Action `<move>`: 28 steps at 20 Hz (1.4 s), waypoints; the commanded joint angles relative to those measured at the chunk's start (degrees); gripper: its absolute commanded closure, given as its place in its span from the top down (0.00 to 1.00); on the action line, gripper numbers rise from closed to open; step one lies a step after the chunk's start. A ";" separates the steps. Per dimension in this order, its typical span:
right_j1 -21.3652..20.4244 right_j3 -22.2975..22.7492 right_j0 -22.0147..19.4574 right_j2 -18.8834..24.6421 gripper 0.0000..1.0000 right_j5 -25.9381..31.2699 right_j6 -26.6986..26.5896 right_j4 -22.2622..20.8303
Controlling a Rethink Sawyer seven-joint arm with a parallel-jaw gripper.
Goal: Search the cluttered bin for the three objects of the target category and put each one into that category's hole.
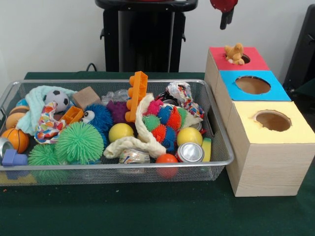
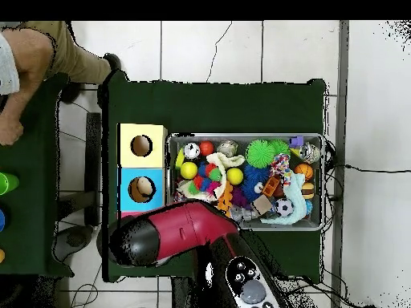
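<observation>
Green cloth covers the bench in the front view, and on it the bin, a shallow wire-mesh basket, sits left of three wooden boxes topped red, blue and yellow, each with a round hole. A small tan plush pokes out of the red box's hole. Which category is the target cannot be told from here, so handling has to be judged across the heap: the spiky green balls and the cream rope toy look light and squashy and should give under a pinch, best taken across the middle; the smooth yellow balls and the metal can look stiffer and likely slippery, so a grip around the widest part seems wiser. The hand hangs above the red box, only its dark tip showing, and whether it is clenched or released cannot be told. From overhead, the red arm lies over the red box, hiding the hand, while the bin lies just beside the boxes; a person's arm shows at the corner.
</observation>
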 commanded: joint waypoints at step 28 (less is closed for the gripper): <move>9.84 -1.67 1.96 1.19 0.00 -6.90 2.65 -4.19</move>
